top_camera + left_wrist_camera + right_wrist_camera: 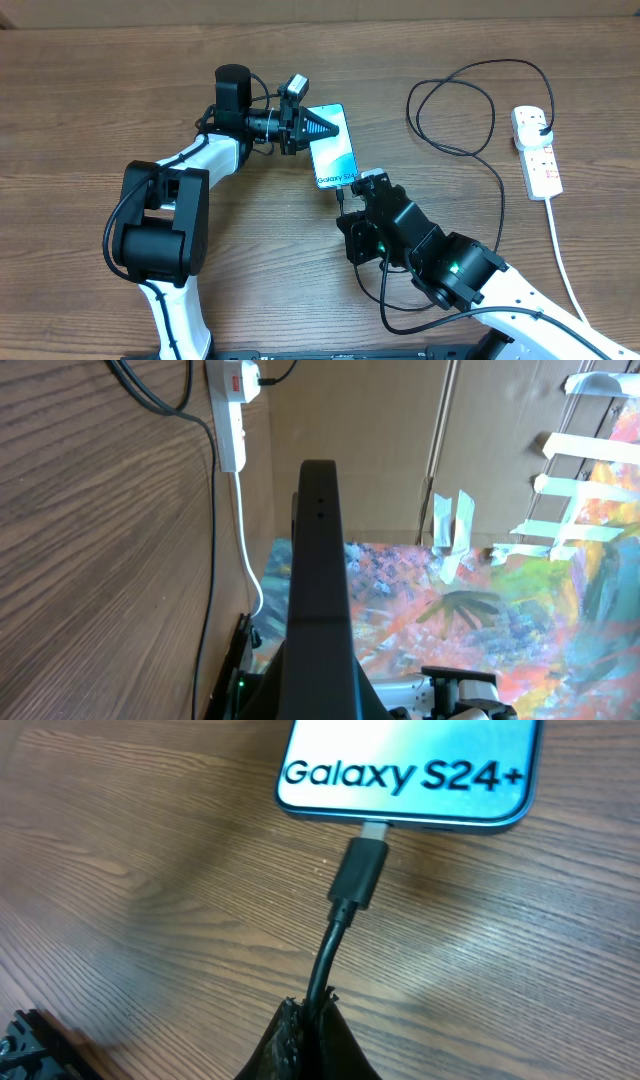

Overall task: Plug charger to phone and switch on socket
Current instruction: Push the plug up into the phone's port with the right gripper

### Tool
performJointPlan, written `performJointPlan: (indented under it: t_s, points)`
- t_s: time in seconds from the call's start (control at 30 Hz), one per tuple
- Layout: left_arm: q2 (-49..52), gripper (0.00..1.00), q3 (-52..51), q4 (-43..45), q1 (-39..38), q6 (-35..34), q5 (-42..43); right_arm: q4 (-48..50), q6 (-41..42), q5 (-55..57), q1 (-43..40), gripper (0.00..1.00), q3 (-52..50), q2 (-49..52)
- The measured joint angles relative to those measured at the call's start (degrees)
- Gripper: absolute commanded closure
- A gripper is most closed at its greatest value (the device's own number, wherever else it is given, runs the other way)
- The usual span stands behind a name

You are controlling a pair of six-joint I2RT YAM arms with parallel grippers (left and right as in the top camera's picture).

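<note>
1. Status, phone end: the charger (pixel 328 948) has its plug tip (pixel 360 870) at the port in the lettered end of the phone (pixel 335 150). The right wrist view shows a short bit of bare metal between connector body and phone. I judge the tip entered but perhaps not fully seated.
2. Right gripper (pixel 308 1020): fingers closed tight on the charger's cable just behind the plug tip, pointing at that end of the phone.
3. Left gripper (pixel 332 128): fingers closed on the phone, holding it. In the overhead view the closed tip lies over the phone's far end.
4. Phone position: held up above the table (pixel 100 80), screen up, mid-table, between the 2 grippers and well apart from the socket (pixel 538 155).
5. Status, socket end: the socket lies on the right arm's side of the table, with the charger's white plug (pixel 541 128) in it. Switch positions are too small to read and neither gripper is near it, so I judge switching on as not yet done.
6. Left to do, by my estimate: confirm the tip is seated, release, then press the switch by the white plug.
7. Count: 1 phone, 1 charger, 1 socket with 1 white cord (pixel 561 250) and 1 plug in it, 2 grippers. Red-marked switches — more than 1, exact number not readable.
</note>
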Motion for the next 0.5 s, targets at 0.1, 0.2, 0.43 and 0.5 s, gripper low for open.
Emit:
performJointPlan:
  t_s: [0.1, 0.2, 0.43, 0.5]
  points:
    - [0.0, 0.96, 0.0, 0.0, 0.0, 0.0, -0.17, 0.85, -0.02, 0.0, 0.09, 0.96, 0.0, 0.35]
    - [0.0, 0.96, 0.02, 0.0, 0.02, 0.0, -0.48, 0.94, -0.04, -0.02, 0.13, 0.96, 0.0, 1.57]
    - [0.0, 0.96, 0.07, 0.0, 0.0, -0.02, -0.48, 0.57, -0.07, 0.42, 0.15, 0.96, 0.0, 2.82]
    - [0.0, 0.96, 0.09, 0.0, 0.0, -0.02, -0.46, 0.31, -0.09, 0.83, 0.15, 0.96, 0.0, 2.82]
